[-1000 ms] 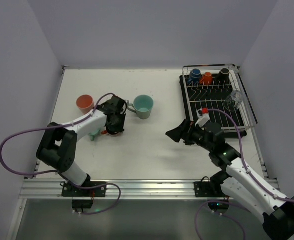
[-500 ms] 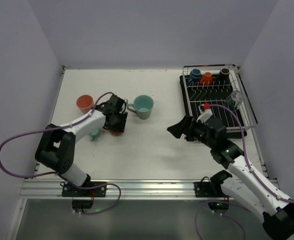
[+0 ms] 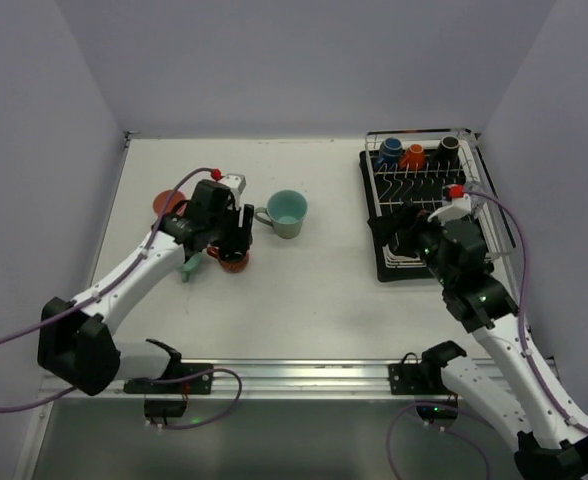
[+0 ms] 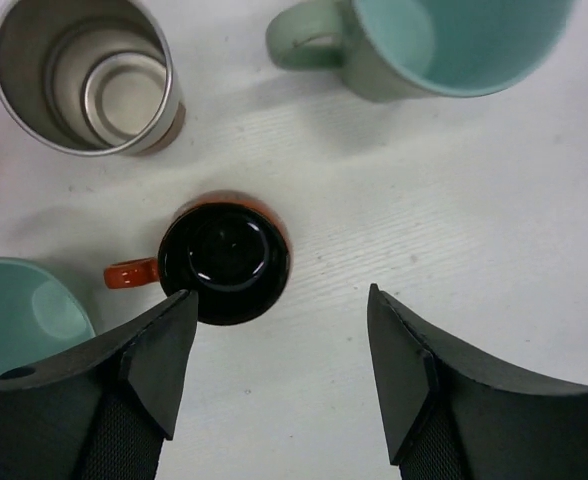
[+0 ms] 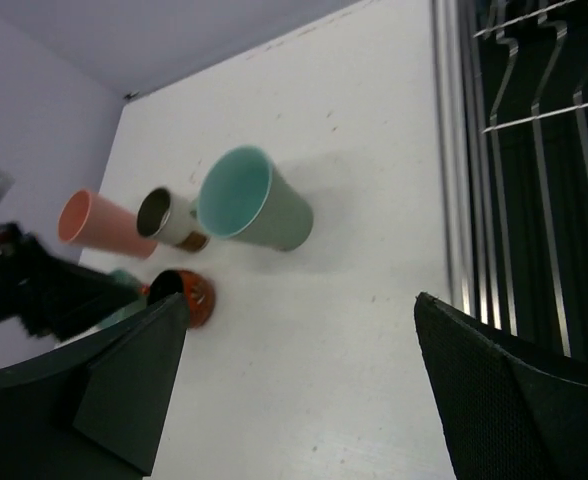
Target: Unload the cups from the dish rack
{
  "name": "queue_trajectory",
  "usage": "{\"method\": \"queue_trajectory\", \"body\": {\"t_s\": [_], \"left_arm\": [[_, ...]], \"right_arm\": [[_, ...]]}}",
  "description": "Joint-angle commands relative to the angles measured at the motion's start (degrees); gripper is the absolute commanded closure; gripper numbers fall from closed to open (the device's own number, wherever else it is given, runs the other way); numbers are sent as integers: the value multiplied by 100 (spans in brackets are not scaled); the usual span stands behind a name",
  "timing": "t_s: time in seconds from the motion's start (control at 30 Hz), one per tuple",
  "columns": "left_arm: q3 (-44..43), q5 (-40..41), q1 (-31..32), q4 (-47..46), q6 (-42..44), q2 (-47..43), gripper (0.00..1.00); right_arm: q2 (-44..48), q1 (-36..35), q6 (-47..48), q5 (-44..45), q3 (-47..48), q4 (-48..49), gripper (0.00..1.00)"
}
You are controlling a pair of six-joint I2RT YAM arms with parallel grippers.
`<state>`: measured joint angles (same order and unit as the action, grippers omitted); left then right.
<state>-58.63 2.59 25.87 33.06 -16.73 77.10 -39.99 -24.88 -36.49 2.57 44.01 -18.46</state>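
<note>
Hovering nearest us over the tabletop (image 3: 304, 300), the left claw (image 4: 284, 325) has its fingers spread apart with nothing between them, just above a black-lined orange cup (image 4: 224, 262) that stands upright with its handle out to one side. Since this cup is already off the rack, we judge that the open fingers suit letting go rather than picking up. Around it, close together but not touching, we count a small teal cup (image 4: 19, 315), a steel tumbler (image 4: 84, 75), a salmon tumbler (image 5: 99, 225) and a teal handled mug (image 4: 444, 40), making five cups on the tabletop. They are grouped well apart from the rack, which we think keeps that side free for reaching. The right claw (image 5: 304, 330) is also spread and empty, near the dish rack's (image 3: 414, 195) near-left edge. At the rack's far end we count three more: a blue cup (image 3: 390, 152), an orange cup (image 3: 413, 155) and a black cup (image 3: 448, 148). The right arm covers part of the rack, so we cannot tell if it holds anything else.
</note>
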Motion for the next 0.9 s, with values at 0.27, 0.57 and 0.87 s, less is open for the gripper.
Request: {"method": "queue_trajectory", "body": {"t_s": [0.27,0.57,0.87], "left_arm": [[852,-2491,199,-1925,390,-3278,9],[1389,-1868,875,-1988,451,-4176,1],[1354,-778,1517,-1706,539,-4212,0]], "right_arm": [[-1756,2276,704,1842,1741,-158,1],[-3603,3094,801,2283,2446,-141,1],[-4719,3420,766,2695,2911,-176,1]]}}
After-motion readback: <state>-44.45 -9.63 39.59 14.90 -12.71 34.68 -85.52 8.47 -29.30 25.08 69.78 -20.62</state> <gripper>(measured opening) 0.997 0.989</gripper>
